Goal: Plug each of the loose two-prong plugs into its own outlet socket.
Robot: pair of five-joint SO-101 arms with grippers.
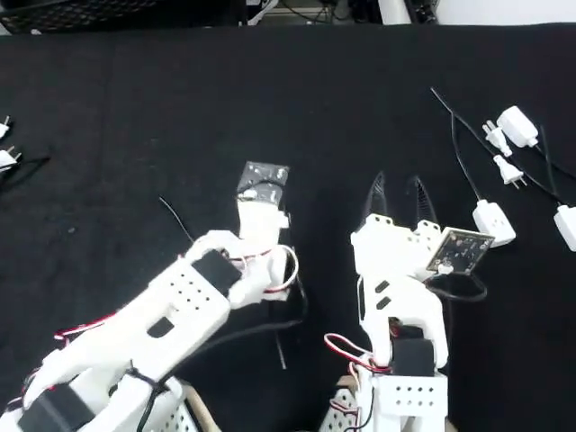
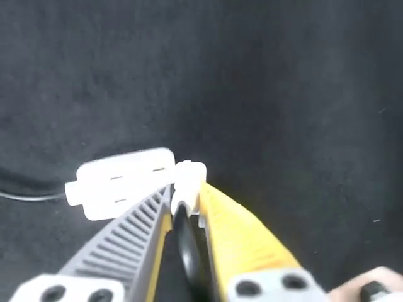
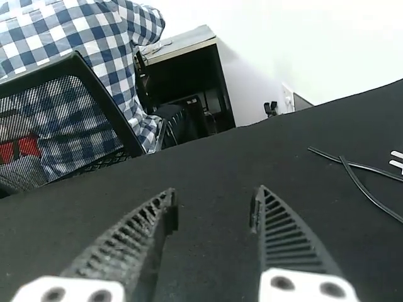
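Right gripper (image 1: 398, 178): dark ribbed fingers spread over black cloth table (image 1: 135, 99).
White two-prong plug (image 1: 510, 171): loose, near white socket block (image 1: 493, 220).

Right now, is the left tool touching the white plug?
Touching. The left wrist view shows the left tool shut on the white plug, both fingers pressed against its sides.

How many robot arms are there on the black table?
2. The left arm stretches toward the table's middle, its left gripper shut on a white plug beside a socket. The right arm stands next to it, right gripper open.
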